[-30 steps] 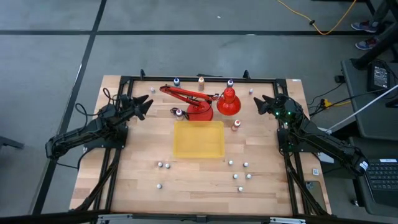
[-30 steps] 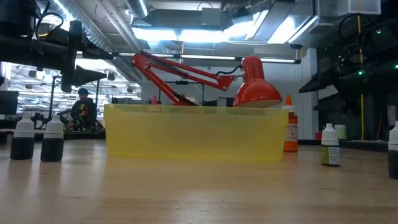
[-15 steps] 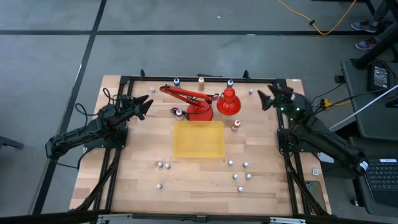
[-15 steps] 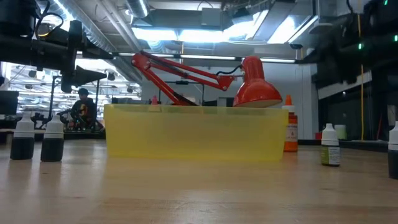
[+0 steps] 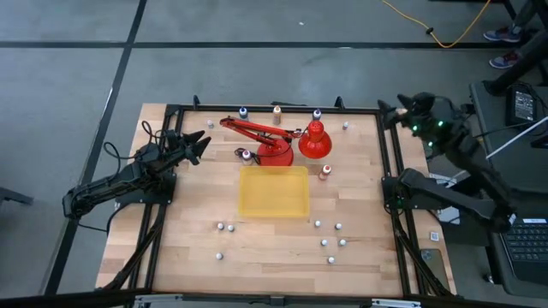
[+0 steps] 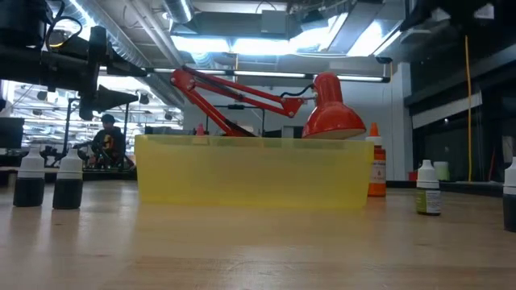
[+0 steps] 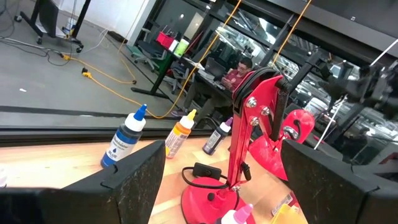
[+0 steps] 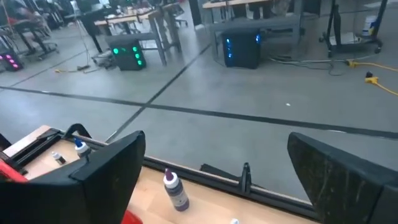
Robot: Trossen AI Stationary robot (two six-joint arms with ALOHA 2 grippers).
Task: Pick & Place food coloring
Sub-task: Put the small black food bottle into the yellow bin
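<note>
Left claw [image 5: 202, 142]: released, fingers spread, holding nothing; hovers over the counter's left side, facing the red lamp [image 5: 282, 141].
Right claw [image 5: 396, 112]: released, fingers wide apart, empty; raised at the counter's far right corner, at or just past the frame rail, aimed along the far edge.
Food coloring: none in the yellow tray [image 5: 273, 191] as far as the high view shows. Bottles stand scattered on the counter [image 5: 188, 231]: a row along the far edge, including a blue-capped one [image 7: 124, 138], an orange one [image 7: 177, 134] and a purple-capped one [image 8: 175, 191]; one just beside the lamp base [image 5: 247, 155]; one red-orange just off the tray's far right corner [image 5: 324, 172]; loose groups near the front.
Risk, lamp: judged the main hazard. Its arm and shade crowd the far-edge bottles, so a reach there may knock it.
Risk, tipping: bottles are small and upright; an off-centre closing would likely topple or skid one.
Risk, frame rail: the right claw's descent may clip it.
Risk, neighbours: the front bottles stand close together, so one may be nudged.
Hidden: the tray floor in the low view, behind its wall.
Unclear: colours of the front bottles from above; which bottle is the target.
Background: a seated person, far off, not involved.
</note>
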